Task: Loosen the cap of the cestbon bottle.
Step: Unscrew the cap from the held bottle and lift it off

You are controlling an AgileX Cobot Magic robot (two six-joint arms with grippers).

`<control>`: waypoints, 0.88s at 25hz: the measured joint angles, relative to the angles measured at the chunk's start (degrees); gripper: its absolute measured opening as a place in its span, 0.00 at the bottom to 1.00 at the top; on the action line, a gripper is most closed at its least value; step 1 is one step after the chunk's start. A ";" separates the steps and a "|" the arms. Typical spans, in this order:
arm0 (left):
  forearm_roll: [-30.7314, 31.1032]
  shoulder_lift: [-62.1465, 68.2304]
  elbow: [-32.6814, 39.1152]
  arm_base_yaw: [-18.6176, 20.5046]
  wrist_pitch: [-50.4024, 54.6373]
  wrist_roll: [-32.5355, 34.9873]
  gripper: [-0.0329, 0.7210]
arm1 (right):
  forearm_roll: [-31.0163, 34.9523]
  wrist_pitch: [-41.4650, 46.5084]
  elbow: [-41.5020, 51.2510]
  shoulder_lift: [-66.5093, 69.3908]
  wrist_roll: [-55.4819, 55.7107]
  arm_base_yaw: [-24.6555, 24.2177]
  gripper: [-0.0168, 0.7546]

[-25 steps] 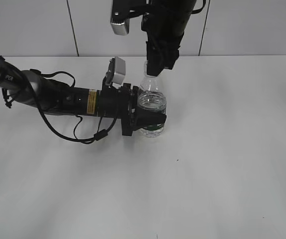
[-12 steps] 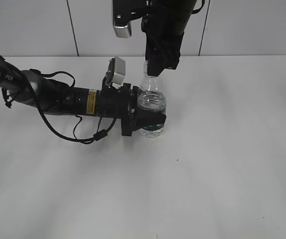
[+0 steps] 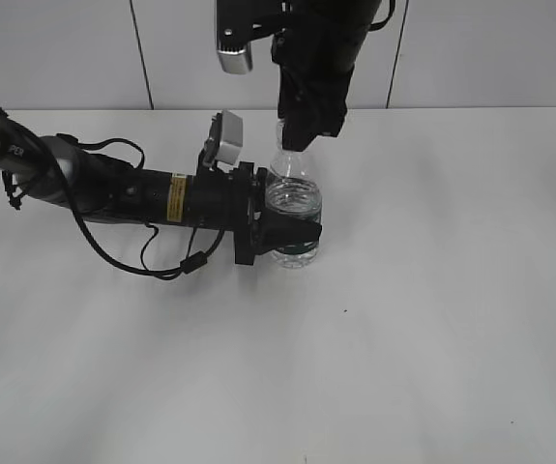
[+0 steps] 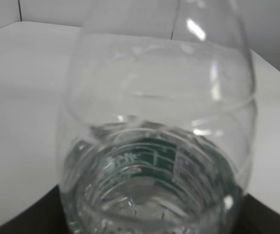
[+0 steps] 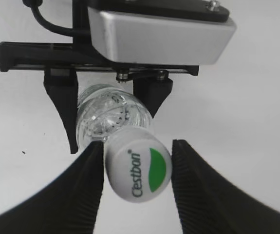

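The clear cestbon bottle (image 3: 294, 198) stands upright on the white table, its green label low on the body. My left gripper (image 3: 292, 232) reaches in from the left and is shut around its lower body. The bottle fills the left wrist view (image 4: 159, 146). My right gripper (image 3: 297, 135) comes down from above and hides the bottle's top in the exterior view. In the right wrist view its two black fingers (image 5: 137, 156) are open around the white cap (image 5: 138, 170) with the green mark. The left finger touches the cap and the right one is at its edge.
The white table (image 3: 403, 319) runs to a tiled wall at the back. The left arm and its looped cable (image 3: 152, 256) lie across the table's left side. The left wrist camera (image 3: 227, 135) stands beside the bottle's neck.
The right gripper and its wrist camera have turned slightly about the bottle's top. The bottle and left gripper have shifted very slightly left.
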 joint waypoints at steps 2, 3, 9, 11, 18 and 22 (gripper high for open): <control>0.02 0.00 0.00 0.00 0.00 -0.20 0.58 | 0.40 0.00 0.00 0.21 0.00 0.00 0.51; 0.02 0.00 0.00 0.00 0.00 -0.20 0.58 | 0.54 0.00 0.00 0.27 0.00 0.00 0.53; 0.12 0.00 0.00 0.00 -0.06 -0.44 0.58 | 0.80 0.07 0.00 0.27 1.62 0.00 0.66; 0.12 0.00 0.00 0.00 -0.06 -0.44 0.58 | 0.80 0.07 0.00 0.27 3.21 0.00 0.71; 0.12 0.00 0.00 0.00 -0.13 -0.44 0.58 | 1.10 0.07 0.00 -1.99 12.42 0.00 0.75; 0.12 0.00 0.00 0.00 -0.13 -0.49 0.58 | 1.12 0.07 0.00 -4.04 24.38 0.00 0.75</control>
